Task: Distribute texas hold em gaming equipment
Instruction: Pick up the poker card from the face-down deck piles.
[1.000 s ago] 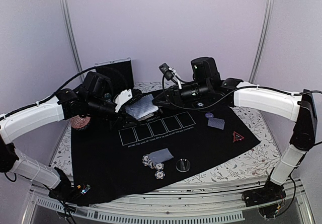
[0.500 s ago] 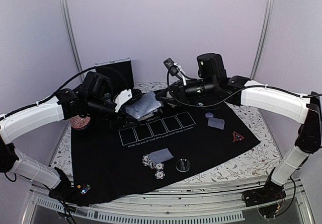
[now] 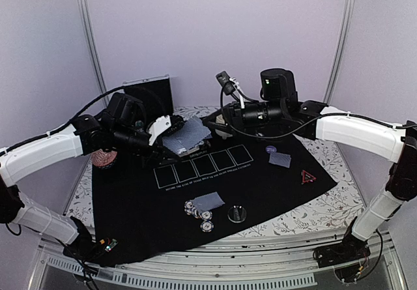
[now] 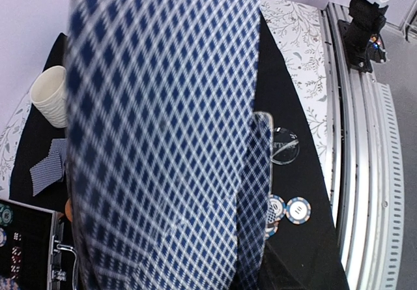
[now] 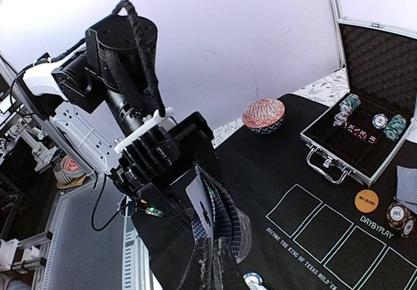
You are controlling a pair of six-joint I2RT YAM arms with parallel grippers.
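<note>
My left gripper (image 3: 171,130) grips a deck of grey-blue-backed playing cards (image 3: 187,135), held tilted above the black mat's far side. The deck's checked back (image 4: 163,140) fills the left wrist view and hides the fingers. My right gripper (image 3: 212,126) meets the deck from the right. In the right wrist view its fingertips (image 5: 215,261) are pinched on the edge of one card (image 5: 207,206), whose white face shows, fanned out of the deck. Striped poker chips (image 3: 199,210) and a dealt card (image 3: 209,201) lie near the front.
A clear disc (image 3: 237,214), a purple disc (image 3: 272,150), another card (image 3: 280,160) and a red-edged triangle (image 3: 307,177) lie on the mat (image 3: 130,218). The open chip case (image 5: 365,127), an orange disc (image 5: 367,201), a patterned bowl (image 5: 263,115) and a cream mug (image 4: 49,96) stand around.
My right arm has drawn back to the right and slightly up from the deck, with its fingers at the deck's edge. The deck has tilted up a little. My left arm has stayed put.
</note>
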